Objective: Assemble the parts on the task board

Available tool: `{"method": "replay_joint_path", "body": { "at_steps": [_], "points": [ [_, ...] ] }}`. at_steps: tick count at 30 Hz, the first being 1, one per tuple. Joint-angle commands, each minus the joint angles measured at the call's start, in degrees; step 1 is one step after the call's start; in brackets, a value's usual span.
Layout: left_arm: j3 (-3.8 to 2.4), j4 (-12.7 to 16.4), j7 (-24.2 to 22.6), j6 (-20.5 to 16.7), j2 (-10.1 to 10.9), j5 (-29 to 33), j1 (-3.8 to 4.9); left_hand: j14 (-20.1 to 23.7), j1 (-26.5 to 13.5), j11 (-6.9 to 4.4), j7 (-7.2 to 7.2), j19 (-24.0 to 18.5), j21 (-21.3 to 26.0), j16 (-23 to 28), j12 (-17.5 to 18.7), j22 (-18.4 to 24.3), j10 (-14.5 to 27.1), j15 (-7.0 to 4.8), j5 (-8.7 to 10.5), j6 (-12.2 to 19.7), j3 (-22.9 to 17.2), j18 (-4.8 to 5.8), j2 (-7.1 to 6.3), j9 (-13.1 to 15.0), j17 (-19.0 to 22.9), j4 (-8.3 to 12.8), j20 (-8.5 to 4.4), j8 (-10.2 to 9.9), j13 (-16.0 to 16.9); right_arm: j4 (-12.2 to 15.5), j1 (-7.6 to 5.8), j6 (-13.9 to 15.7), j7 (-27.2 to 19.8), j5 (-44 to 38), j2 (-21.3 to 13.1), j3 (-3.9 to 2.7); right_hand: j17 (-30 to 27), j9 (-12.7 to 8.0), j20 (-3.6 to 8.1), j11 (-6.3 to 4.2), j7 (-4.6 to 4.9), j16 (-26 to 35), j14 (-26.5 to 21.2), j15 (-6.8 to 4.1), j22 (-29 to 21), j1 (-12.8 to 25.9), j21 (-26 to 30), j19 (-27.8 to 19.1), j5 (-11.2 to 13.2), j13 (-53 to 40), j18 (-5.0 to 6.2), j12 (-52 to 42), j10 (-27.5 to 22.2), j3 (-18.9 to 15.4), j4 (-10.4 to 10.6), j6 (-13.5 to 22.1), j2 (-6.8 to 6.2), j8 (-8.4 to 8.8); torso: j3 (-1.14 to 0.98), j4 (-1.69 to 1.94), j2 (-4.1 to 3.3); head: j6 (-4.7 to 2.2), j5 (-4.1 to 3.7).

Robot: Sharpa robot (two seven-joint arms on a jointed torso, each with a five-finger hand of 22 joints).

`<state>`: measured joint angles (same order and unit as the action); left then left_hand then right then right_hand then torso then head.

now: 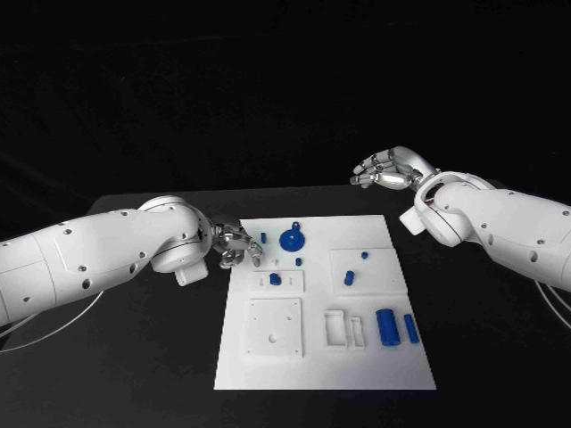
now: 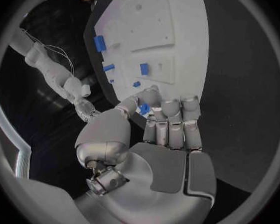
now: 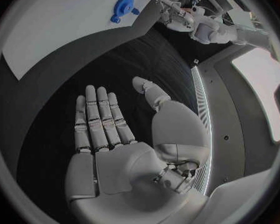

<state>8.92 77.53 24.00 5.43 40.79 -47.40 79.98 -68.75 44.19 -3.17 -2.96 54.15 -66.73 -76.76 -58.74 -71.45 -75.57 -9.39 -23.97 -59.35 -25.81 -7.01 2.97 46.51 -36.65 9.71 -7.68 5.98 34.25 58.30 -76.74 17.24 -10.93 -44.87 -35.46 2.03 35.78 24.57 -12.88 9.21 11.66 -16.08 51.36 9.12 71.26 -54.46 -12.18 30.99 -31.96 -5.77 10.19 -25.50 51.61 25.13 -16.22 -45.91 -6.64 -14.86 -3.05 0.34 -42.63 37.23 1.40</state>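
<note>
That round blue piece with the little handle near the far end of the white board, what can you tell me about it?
The round blue part is a disc with a raised hub at its centre and a short stub sticking out of its rim, pointing away from the robot. It looks like smooth plastic. It lies flat near the far edge of the task board, untouched: the left hand is beside the board and the right hand is raised well clear.

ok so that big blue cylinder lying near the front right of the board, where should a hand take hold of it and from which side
Probably across its middle, from straight above. The blue cylinder lies flat on the task board, long axis running near to far. A narrower blue piece lies close on its right, so the fingers have little room there. The right hand, open, is on that side.
</note>
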Motion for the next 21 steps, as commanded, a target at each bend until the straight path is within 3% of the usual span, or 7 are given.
{"method": "replay_joint_path", "body": {
  "at_steps": [1,6,10,15,16,17,21],
  "points": [
    [0.03,0.91,-1.9,3.1,0.56,3.32,-0.07,0.05,-1.65,0.61,-1.11,-0.13,-0.24,0.08,0.13,0.03,0.15,0.63,-2.3,1.88,0.36,1.16,0.13,-1.09,-0.11,-0.21,-6.34,-0.83,0.08,0.09,0.07,-0.37,-0.14,0.17,-0.12,-0.02,-0.04,-0.1,-0.16,0.34,0.47,0.2,-0.39,0.16,0.1,0.01,0.33,-0.42,-0.38,0.11,0.64,-0.37,-0.2,-0.21,0.03,0.48,0.27,-0.32,0.0,-0.01,-0.02,0.06,-0.04],
    [0.17,1.7,-1.48,3.77,1.11,3.96,-0.18,-0.03,-5.79,1.2,-1.73,-0.17,-0.01,0.09,0.12,0.19,0.44,1.15,-3.88,3.72,0.45,1.08,1.08,-2.95,-0.24,-4.17,-6.09,-2.08,0.25,0.09,0.12,-0.36,-0.15,0.18,-0.16,-0.02,-0.04,-0.14,-0.2,0.35,0.48,0.2,-0.39,0.15,0.13,0.08,0.35,-0.43,-0.58,0.18,0.66,-0.4,-0.19,-0.18,0.12,0.49,0.3,-0.33,0.04,0.07,-0.01,0.18,-0.14],
    [0.21,2.03,-1.36,5.02,1.35,4.36,-0.32,-0.2,-6.18,1.43,-1.93,-0.08,-0.43,-0.22,-0.26,-0.09,0.34,1.39,-17.53,4.08,-2.18,0.81,2.35,-3.92,-0.54,-5.69,-5.88,-1.99,0.57,0.12,0.17,-0.4,-0.17,0.21,-0.15,-0.02,-0.04,-0.18,-0.23,0.35,0.48,0.21,-0.4,0.16,0.17,0.17,0.38,-0.43,-0.8,0.25,0.69,-0.43,-0.19,-0.17,0.2,0.49,0.31,-0.35,0.03,0.07,-0.01,0.25,-0.13],
    [0.27,2.23,-1.43,6.39,1.4,4.93,-0.52,-0.22,-3.72,1.47,-1.99,0.15,-1.22,-0.37,-0.53,-0.56,0.47,1.47,-26.92,4.15,-4.32,0.39,3.77,-4.69,-0.76,-1.46,-5.79,-1.76,0.85,0.07,0.21,-0.39,-0.16,0.23,-0.16,-0.02,-0.03,-0.22,-0.27,0.35,0.49,0.22,-0.4,0.15,0.2,0.28,0.4,-0.44,-1.02,0.33,0.71,-0.46,-0.2,-0.17,0.29,0.5,0.33,-0.37,0.04,0.04,0.0,0.33,-0.12],
    [0.28,2.31,-1.46,6.45,1.41,5.17,-0.56,0.09,0.29,0.97,-1.6,-0.11,-0.8,-0.17,-0.4,-0.25,0.73,2.76,-13.47,3.88,-11.75,0.13,0.35,-4.75,-0.79,-0.44,-5.16,-1.42,0.89,0.07,0.22,-0.42,-0.16,0.24,-0.15,-0.02,-0.03,-0.23,-0.27,0.35,0.49,0.22,-0.4,0.15,0.21,0.3,0.41,-0.44,-1.05,0.34,0.72,-0.47,-0.2,-0.17,0.3,0.5,0.34,-0.37,0.04,0.03,0.0,0.36,-0.11],
    [0.29,2.34,-1.46,6.46,1.41,5.18,-0.57,0.04,1.86,1.51,-1.98,-0.16,-0.52,-0.13,-0.32,-0.07,0.73,1.6,-9.88,4.57,-16.39,-0.15,-0.51,-5.19,-0.79,-0.98,-4.48,-1.81,0.86,0.08,0.23,-0.43,-0.16,0.24,-0.15,-0.02,-0.03,-0.24,-0.28,0.35,0.49,0.22,-0.4,0.14,0.21,0.31,0.42,-0.45,-1.11,0.36,0.73,-0.47,-0.2,-0.16,0.32,0.5,0.34,-0.37,0.04,0.03,0.0,0.43,-0.12],
    [0.33,2.47,-1.87,6.66,1.46,5.18,-0.8,-0.18,3.94,1.82,-2.38,0.61,-1.06,-0.01,-0.33,-0.17,0.74,1.76,-7.68,4.75,-24.45,-0.14,-2.03,-6.4,-0.79,-0.17,-4.78,-1.76,0.88,0.08,0.25,-0.42,-0.18,0.27,-0.16,-0.02,-0.03,-0.25,-0.29,0.35,0.49,0.22,-0.4,0.14,0.23,0.35,0.43,-0.45,-1.2,0.39,0.74,-0.48,-0.2,-0.15,0.34,0.5,0.35,-0.38,-0.01,0.02,-0.02,0.42,-0.12]
  ]
}}
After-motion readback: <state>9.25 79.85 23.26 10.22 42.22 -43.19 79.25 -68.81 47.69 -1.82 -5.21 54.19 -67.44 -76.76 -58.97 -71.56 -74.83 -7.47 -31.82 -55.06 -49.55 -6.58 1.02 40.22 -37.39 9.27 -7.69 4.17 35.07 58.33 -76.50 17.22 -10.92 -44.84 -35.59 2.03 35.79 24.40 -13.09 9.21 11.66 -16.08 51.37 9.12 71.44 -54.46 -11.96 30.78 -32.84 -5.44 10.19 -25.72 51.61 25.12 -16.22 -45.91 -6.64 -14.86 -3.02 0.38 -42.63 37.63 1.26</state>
